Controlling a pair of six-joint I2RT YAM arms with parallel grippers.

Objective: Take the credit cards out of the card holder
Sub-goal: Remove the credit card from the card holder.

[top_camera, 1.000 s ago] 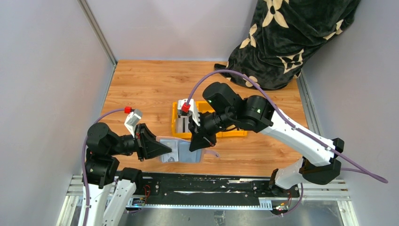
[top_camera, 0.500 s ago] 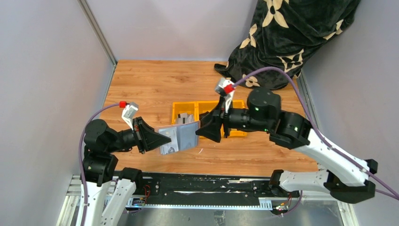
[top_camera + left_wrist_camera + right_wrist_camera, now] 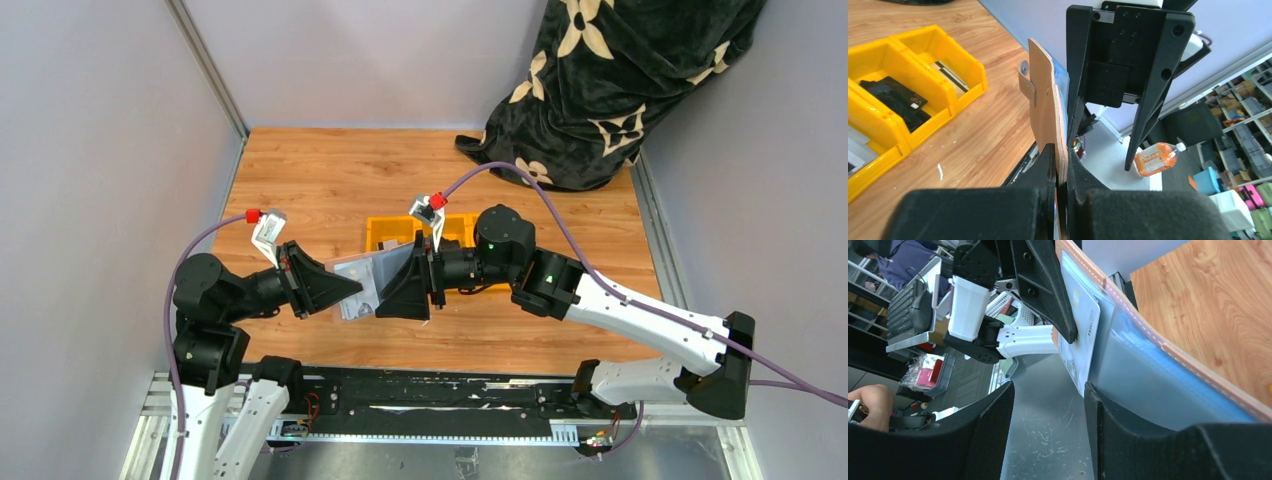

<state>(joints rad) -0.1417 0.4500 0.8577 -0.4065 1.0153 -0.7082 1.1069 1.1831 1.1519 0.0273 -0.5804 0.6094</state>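
Observation:
The card holder (image 3: pixel 372 280) is held up off the table, standing on edge, with my left gripper (image 3: pixel 343 290) shut on its left end. The left wrist view shows its tan outer side (image 3: pixel 1047 107) edge-on between the fingers (image 3: pixel 1048 165), and the closing tab (image 3: pixel 1026 85) sticking out. In the right wrist view its blue inside (image 3: pixel 1158 385) faces me with one whitish credit card (image 3: pixel 1080 335) in a slot. My right gripper (image 3: pixel 1048 395) is open at the holder's inner face, one finger against the blue lining beside the card's lower edge and nothing between the fingers.
Yellow bins (image 3: pixel 968 70) stand just behind the holder, holding a black wallet (image 3: pixel 895 97) and light cards (image 3: pixel 950 75). A dark flowered blanket (image 3: pixel 620 80) is heaped at the back right. The arms' base rail (image 3: pixel 430 395) runs along the near edge.
My right gripper opened, pulled away to the right, then came back against the holder. My left gripper closed tighter and raised the holder a little.

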